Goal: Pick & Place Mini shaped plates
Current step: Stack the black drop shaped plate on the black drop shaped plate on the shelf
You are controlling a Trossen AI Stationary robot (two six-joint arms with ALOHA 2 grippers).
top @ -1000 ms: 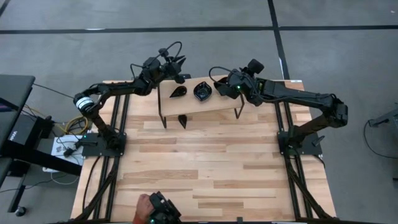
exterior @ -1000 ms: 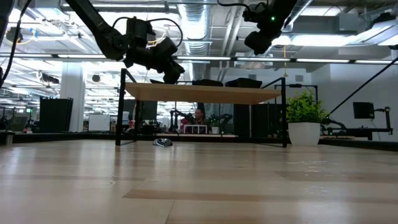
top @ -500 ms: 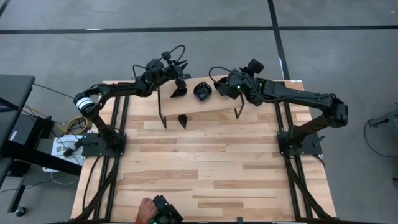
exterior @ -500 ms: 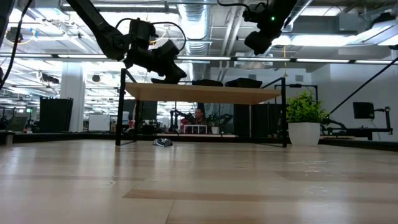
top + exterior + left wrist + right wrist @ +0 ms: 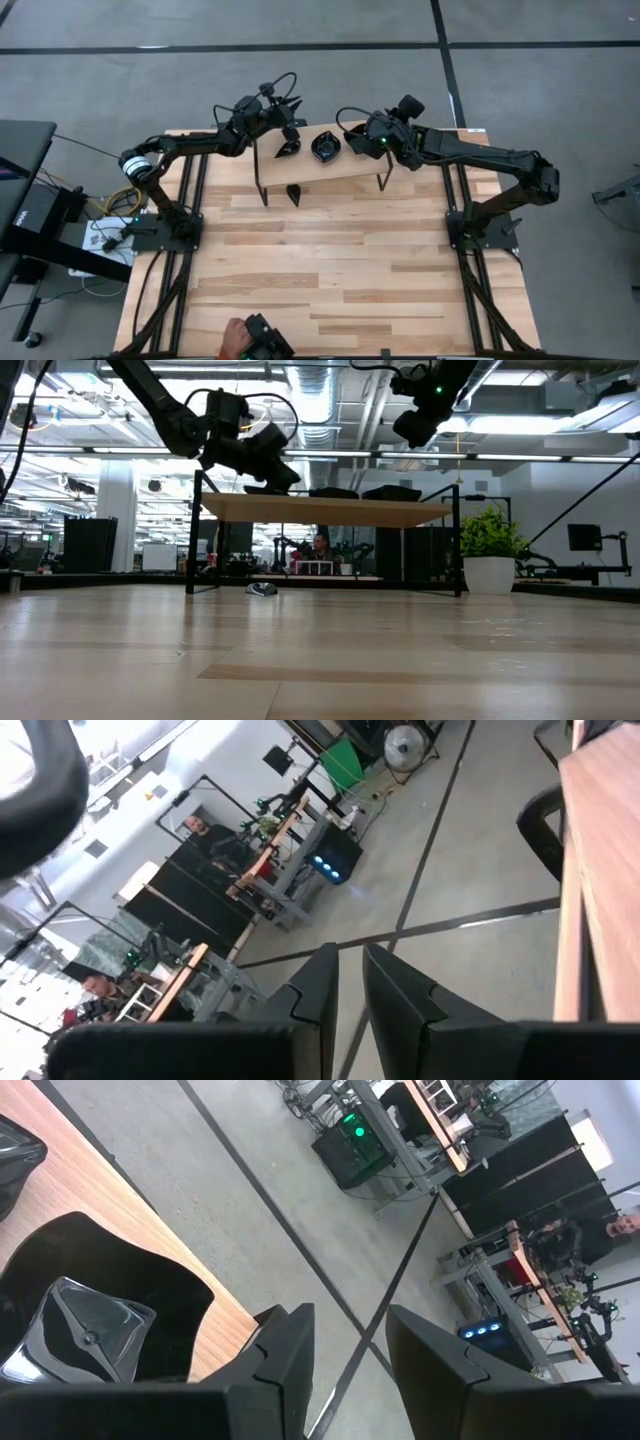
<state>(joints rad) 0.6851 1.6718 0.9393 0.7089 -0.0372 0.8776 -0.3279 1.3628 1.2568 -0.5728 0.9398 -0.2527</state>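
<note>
the left gripper (image 5: pixel 287 128) is hovering over the left end of a raised wooden shelf (image 5: pixel 345 168) that is standing at the back of the table (image 5: pixel 330 280). its wrist view is showing the fingers (image 5: pixel 322 985) drawn close, with only a slim gap and nothing caught between them, so it is carrying no load. just beside it, a leaf-shaped plate (image 5: pixel 288 149) is lying flat on the shelf top, apart from the fingers, and looking like a finished placement.

lower down, another small black plate (image 5: pixel 293 193) is lying on the table under the shelf's front edge, probably waiting its turn to be lifted up.

toward the middle of the shelf, a scalloped round plate (image 5: pixel 325 147) is sitting between the two arms, clear of both.

further right, the right gripper (image 5: pixel 362 132) is hanging above the shelf's right half, its fingers (image 5: pixel 285 1345) standing released and holding nothing. the right wrist view is showing a square plate (image 5: pixel 90 1330) resting on a larger black plate near the board's edge, close to that gripper, so this arm is likely waiting.

the plates are being spaced along the shelf, seemingly so each is getting its own spot with room for fingers to pull away.
</note>
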